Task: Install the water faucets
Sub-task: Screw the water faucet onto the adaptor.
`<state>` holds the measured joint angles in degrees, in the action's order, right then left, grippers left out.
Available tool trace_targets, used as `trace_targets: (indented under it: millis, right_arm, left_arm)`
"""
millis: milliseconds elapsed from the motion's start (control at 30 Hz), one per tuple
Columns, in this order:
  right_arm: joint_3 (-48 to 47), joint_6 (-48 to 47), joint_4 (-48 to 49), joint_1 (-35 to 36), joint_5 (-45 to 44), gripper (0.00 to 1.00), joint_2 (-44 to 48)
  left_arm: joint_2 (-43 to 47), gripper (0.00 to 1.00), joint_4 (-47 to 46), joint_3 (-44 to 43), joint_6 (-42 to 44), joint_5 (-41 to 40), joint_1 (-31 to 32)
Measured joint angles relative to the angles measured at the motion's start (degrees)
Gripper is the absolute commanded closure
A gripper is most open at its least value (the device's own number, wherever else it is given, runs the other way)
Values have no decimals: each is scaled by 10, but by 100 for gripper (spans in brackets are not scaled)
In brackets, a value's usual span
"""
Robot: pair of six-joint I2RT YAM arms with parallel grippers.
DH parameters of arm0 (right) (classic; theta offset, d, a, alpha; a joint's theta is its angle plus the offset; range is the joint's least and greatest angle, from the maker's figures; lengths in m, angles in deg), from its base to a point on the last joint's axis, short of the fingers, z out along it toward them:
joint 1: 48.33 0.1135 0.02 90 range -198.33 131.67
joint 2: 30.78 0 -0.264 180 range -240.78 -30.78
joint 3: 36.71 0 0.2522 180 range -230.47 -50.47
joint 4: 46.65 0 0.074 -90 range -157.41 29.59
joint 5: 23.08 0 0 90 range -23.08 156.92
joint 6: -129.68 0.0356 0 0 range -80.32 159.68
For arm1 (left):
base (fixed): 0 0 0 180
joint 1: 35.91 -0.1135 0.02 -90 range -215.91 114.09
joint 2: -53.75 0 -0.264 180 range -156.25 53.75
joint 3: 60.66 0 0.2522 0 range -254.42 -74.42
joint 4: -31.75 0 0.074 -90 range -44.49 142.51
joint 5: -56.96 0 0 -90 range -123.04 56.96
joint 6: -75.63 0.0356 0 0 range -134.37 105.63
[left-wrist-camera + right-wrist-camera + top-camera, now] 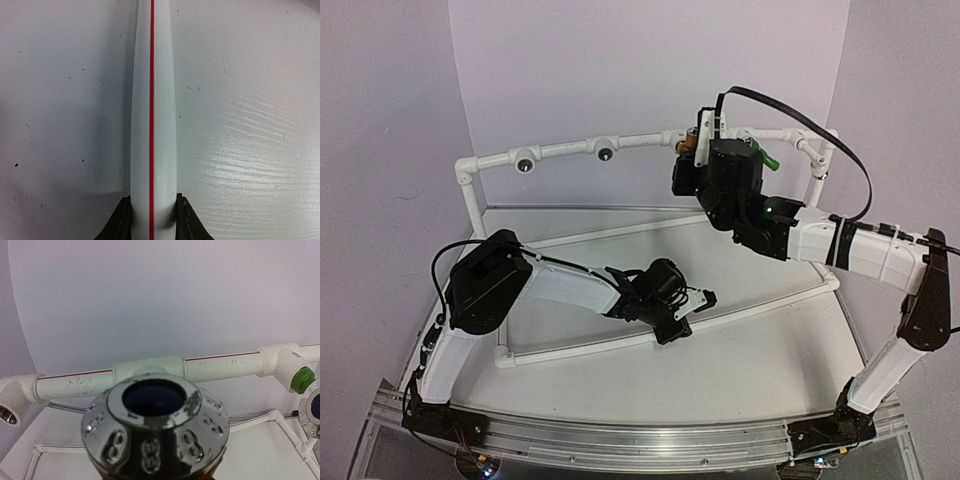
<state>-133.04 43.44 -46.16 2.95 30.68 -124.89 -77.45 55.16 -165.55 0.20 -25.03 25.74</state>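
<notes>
While left end effector (pixel 152 215) pinches front pipe (pixel 152 100), right end effector (pixel 692 152) clamps yellow-orange faucet (pixel 155 422) at back rail (pixel 220 367), over the far edge of the worktop (pixel 740 365). Likely light, stiff, slick: grip body, not threads.

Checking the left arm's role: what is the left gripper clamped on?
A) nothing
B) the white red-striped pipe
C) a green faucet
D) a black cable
B: in the left wrist view, the fingers of the left gripper press both sides of the white red-striped pipe.

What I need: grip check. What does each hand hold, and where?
Left hand: white red-striped pipe, by its sides. Right hand: yellow-orange faucet, by its body.
</notes>
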Motion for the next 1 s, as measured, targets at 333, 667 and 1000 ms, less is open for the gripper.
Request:
trace_targets:
  millis: [333,667,1000]
  right_arm:
    - [0,49,-1,-2,5,100,0]
    - [10,95,21,-5,10,100,1]
    - [19,150,43,-7,12,100,0]
  left_arm:
    - [-1,100,5,-4,0,0,0]
    - [-2,100,9,-7,0,0,0]
    - [-2,100,9,-7,0,0,0]
